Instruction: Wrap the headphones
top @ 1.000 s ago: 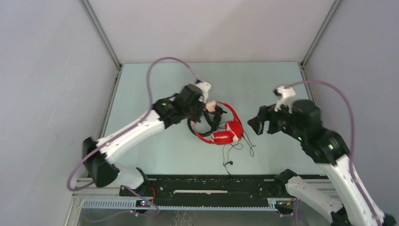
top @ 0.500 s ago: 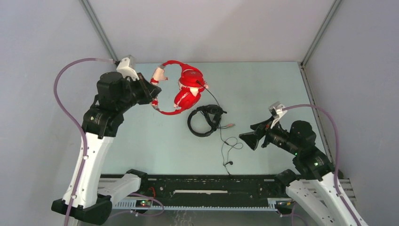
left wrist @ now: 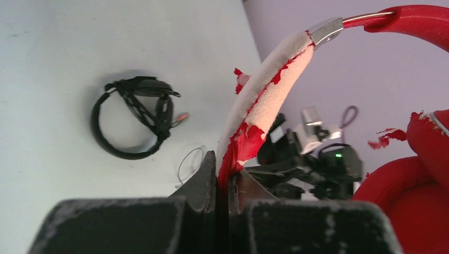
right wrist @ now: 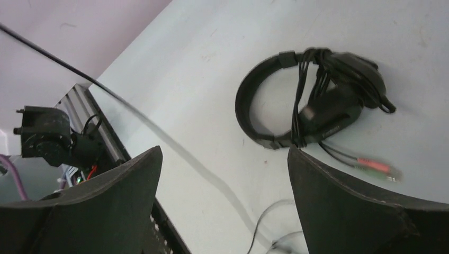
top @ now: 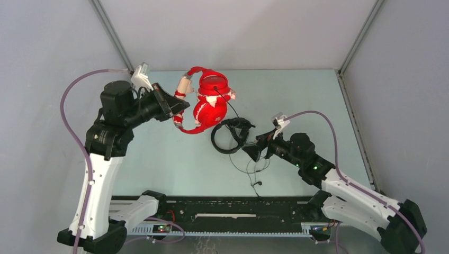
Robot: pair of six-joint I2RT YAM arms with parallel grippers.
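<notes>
The left gripper (top: 177,109) is clamping the headphones (top: 209,103), its jaws pressed together on the padded, peeling stretch of the red headband. In the left wrist view the band is rising straight out from between the fingers (left wrist: 204,177). The headphones are hanging in the air above the far left part of the table (top: 296,95), with the earcups dangling to the right of the gripper. Their thin dark cable (top: 235,114) is trailing down toward the near edge and is ending in loose loops on the table.

The right gripper (top: 252,151) is hovering low over the middle of the table with its jaws spread wide apart and gripping nothing. The cable is crossing its wrist view. Just beyond its fingertips, the black headphones (right wrist: 312,106) are lying flat near the table's centre. Their own cord is bundled around them and two small coloured plugs (right wrist: 376,165) are sticking out.
</notes>
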